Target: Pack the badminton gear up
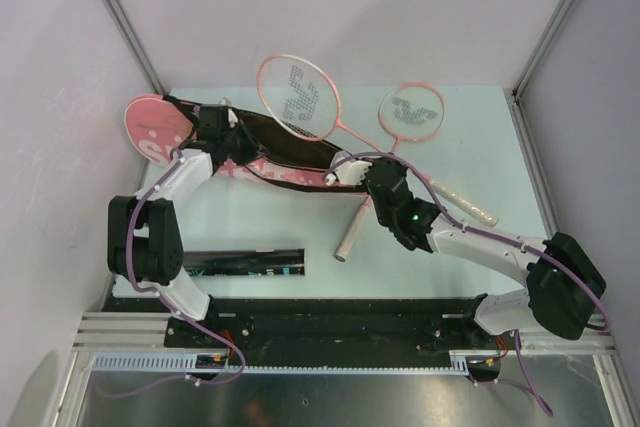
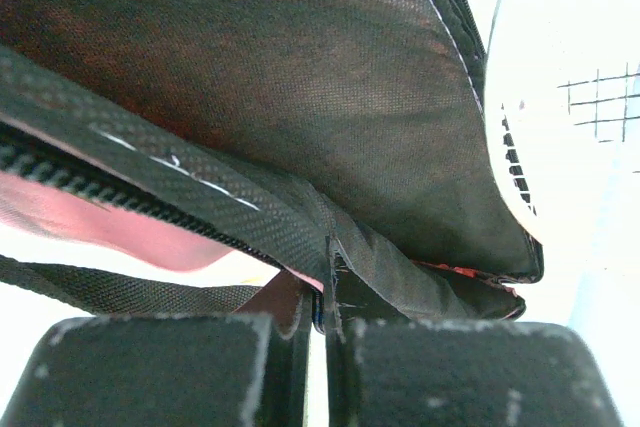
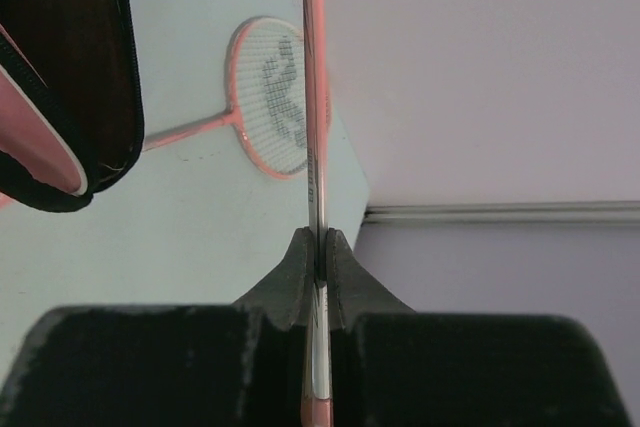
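Pink fabric with black lining: the bag [image 1: 150, 129] lies on the table [image 1: 470, 257] from 10 o'clock toward centre. Its rounded end is at the far left and its zip is open.

Over the bag's wide part sits the left gripper [image 1: 215, 128]. Its wrist view shows the jaws pressed together on the black zip edge, with fabric pinched between the pads [image 2: 150, 367].

At centre, by the bag's narrow end, is the right gripper [image 1: 352, 169]. Its jaws are closed to a sliver on the thin pink shaft of the held racket [image 3: 312, 97], which stands edge-on and runs up out of that view. Behind it the second racket [image 3: 268, 97] lies flat on the table, its shaft running toward the bag.

Overhead, two pink-rimmed heads sit at 12 and 1 o'clock and two pale handles point to 4 and 6 o'clock. The 12 o'clock head belongs to the held racket.

At 7 o'clock the black tube [image 1: 245, 263] lies along the near edge beside the left arm's base, well apart from both grippers.
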You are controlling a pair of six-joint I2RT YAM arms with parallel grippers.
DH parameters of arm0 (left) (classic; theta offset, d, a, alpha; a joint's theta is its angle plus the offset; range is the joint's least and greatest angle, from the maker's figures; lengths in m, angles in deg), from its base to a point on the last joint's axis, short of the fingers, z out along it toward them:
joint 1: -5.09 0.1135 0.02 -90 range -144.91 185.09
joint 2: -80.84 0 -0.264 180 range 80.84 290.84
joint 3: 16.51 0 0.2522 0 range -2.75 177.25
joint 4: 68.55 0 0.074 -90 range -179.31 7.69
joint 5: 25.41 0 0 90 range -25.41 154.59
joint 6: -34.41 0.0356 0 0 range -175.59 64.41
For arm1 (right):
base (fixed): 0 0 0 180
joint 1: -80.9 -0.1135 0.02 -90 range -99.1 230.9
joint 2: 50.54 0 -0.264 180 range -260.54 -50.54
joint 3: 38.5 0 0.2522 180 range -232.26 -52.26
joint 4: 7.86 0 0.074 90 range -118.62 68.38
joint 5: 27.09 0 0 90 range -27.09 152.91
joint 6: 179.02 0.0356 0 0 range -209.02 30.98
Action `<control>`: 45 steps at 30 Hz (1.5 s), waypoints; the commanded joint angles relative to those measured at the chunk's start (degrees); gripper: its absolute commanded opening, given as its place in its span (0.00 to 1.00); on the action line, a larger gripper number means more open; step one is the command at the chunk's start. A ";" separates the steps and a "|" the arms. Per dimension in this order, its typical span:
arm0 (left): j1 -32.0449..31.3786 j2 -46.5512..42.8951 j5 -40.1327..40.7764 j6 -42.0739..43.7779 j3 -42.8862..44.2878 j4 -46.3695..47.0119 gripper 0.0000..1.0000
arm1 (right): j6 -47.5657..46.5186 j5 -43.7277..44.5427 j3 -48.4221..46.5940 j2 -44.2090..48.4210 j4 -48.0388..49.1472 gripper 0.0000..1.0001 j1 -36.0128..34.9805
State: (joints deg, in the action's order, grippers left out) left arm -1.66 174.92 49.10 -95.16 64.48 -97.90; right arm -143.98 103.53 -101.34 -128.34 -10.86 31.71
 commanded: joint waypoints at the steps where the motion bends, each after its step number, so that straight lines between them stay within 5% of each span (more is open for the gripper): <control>1: -0.29 -2.50 -1.74 0.46 0.63 -1.02 0.00 | -7.97 0.51 -0.05 1.60 7.42 0.00 -1.35; 15: -0.64 -3.55 -6.57 4.23 0.37 -0.32 0.00 | -18.15 -1.77 5.31 -0.68 13.63 0.00 -5.74; 23: -1.52 -7.42 -9.65 9.68 -2.70 1.70 0.00 | -23.18 -12.20 -1.80 -8.77 15.87 0.00 -6.53; 34: -7.76 -15.24 -10.62 7.58 -13.07 11.72 0.00 | -8.95 -23.83 -23.58 -23.00 5.33 0.00 -7.32; 45: -9.52 -18.32 -12.46 5.91 -20.20 22.53 0.00 | 4.85 -34.38 -30.89 -31.18 6.72 0.00 -5.39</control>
State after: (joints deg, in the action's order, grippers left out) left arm -10.16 157.46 39.64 -88.78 44.43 -82.36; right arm -145.88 73.94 -127.31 -158.42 -10.36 25.98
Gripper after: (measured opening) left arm 0.023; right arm 0.028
